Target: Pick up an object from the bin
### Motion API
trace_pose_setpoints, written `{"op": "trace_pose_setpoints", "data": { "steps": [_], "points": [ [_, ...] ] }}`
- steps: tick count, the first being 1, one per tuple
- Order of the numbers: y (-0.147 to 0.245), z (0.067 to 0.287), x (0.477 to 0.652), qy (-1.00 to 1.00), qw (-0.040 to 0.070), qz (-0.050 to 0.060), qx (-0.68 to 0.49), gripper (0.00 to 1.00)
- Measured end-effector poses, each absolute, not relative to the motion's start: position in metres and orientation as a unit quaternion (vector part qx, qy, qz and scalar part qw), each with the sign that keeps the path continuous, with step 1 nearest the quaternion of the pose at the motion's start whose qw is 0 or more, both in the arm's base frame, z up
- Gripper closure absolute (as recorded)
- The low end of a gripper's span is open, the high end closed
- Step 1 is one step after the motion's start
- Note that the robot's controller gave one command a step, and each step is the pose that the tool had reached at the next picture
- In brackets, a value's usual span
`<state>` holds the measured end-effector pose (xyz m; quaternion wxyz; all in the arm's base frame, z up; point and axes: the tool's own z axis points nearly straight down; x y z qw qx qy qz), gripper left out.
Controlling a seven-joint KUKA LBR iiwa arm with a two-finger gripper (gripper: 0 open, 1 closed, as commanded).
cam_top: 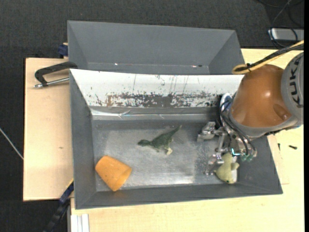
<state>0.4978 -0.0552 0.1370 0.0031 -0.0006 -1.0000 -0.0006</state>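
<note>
Gripper [211,149], jaws spread, hangs beside one pale lump [228,172]; also one green dinosaur [161,141], one orange wedge [113,173].

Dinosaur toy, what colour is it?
The dinosaur toy is dark green, seen best in the camera view.

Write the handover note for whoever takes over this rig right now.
Gripper: open, low at the right end of the bin, nothing between its fingers.
Things: pale yellowish lump in the lower right corner, beside the gripper; green toy dinosaur mid-floor; orange wedge lower left.
Done: nothing lifted.
Left: close on one thing, probably the pale lump, and lift it out.
</note>
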Motion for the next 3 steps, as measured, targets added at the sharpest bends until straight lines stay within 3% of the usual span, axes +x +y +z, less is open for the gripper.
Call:
{"op": "trace_pose_setpoints", "data": {
  "steps": [1, 2, 3],
  "points": [
    [-0.007, 0.129, 0.535, -0.997, -0.003, -0.002, -0.072, 0.00],
    [0.035, 0.073, 0.572, -0.999, -0.004, -0.001, -0.039, 0.00],
    [0.033, 0.078, 0.573, -0.999, -0.007, -0.001, -0.040, 1.00]
  ]
}}
